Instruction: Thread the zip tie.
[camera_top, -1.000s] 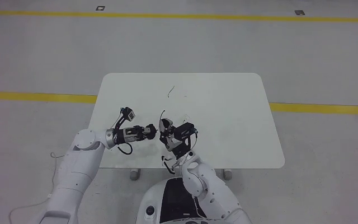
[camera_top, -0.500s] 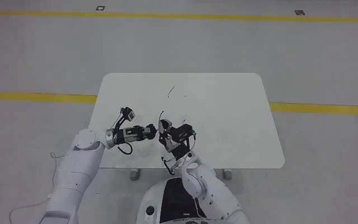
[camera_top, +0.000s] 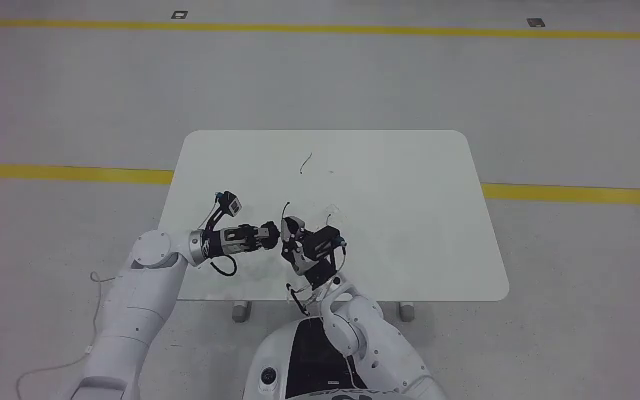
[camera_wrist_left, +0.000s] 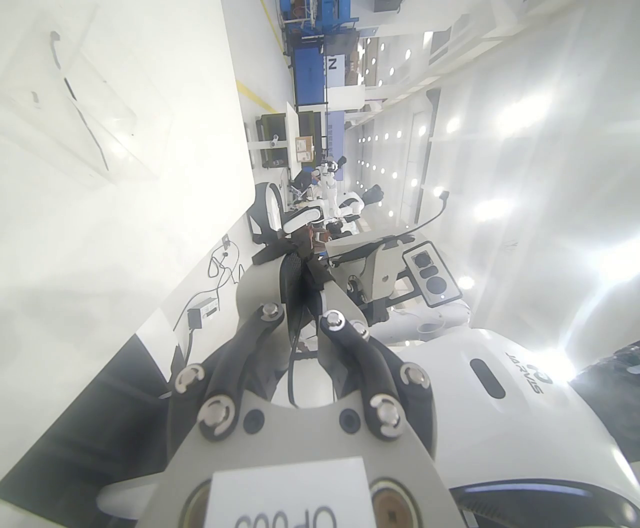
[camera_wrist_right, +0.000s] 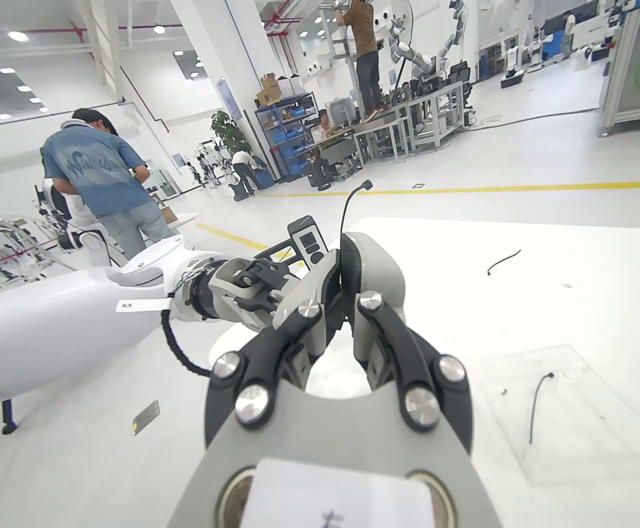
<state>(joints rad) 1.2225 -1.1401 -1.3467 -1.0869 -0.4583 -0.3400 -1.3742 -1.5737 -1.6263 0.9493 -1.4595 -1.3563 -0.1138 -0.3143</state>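
Right gripper pinching zip tie | head end sticking up above it | left gripper clamped on it alongside

Both arms bent inward; left gripper and right gripper closed, tips facing, almost touching.

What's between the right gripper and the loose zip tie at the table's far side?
Only bare table between right gripper and that loose zip tie, in the right wrist view.

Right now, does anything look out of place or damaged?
Nothing looks damaged. One spare zip tie lies loose and curved on the far part of the table; a second zip tie lies on a clear sheet.
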